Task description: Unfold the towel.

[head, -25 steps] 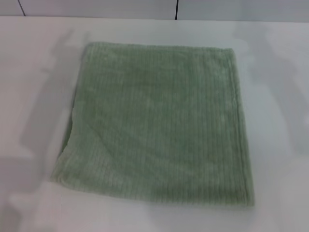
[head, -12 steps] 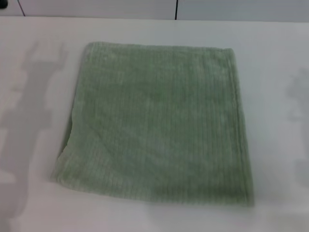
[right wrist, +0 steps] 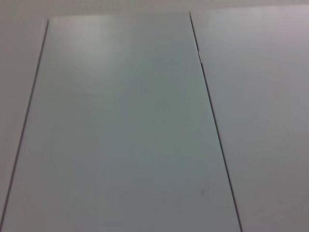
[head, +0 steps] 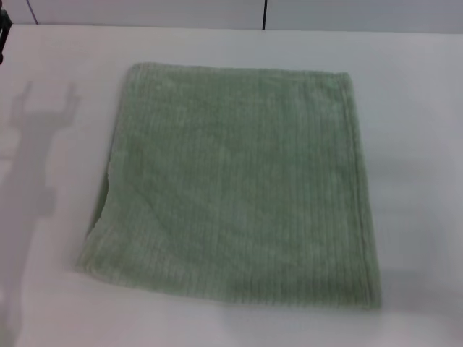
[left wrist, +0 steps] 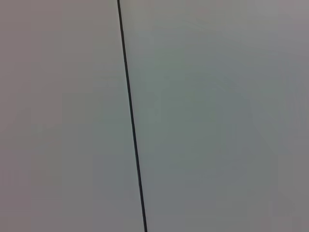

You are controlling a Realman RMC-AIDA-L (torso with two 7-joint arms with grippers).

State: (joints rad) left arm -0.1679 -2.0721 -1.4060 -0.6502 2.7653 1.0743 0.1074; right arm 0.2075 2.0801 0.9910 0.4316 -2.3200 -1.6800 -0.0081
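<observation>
Presently, the towel lies flat on the white table, spread as a roughly square sheet of pale sage-green ribbed terry. Its far edge runs nearly parallel to the table's back edge, and a hemmed border shows along the towel's right side. On the towel's left side, near the near-left corner, the edge is slightly lifted and curled, with a small dark gap under it.

A sliver of dark hardware shows at the head view's upper left edge, well apart from the towel's far-left corner; whether it belongs to the left gripper cannot be told. A forked shadow falls on the table left of the towel, clear of the cloth.

The left gripper is open. The right gripper's fingers do not appear in any view, so their opening cannot be told. Both wrist views show only pale flat panels divided by thin dark seams; the towel appears in neither.
</observation>
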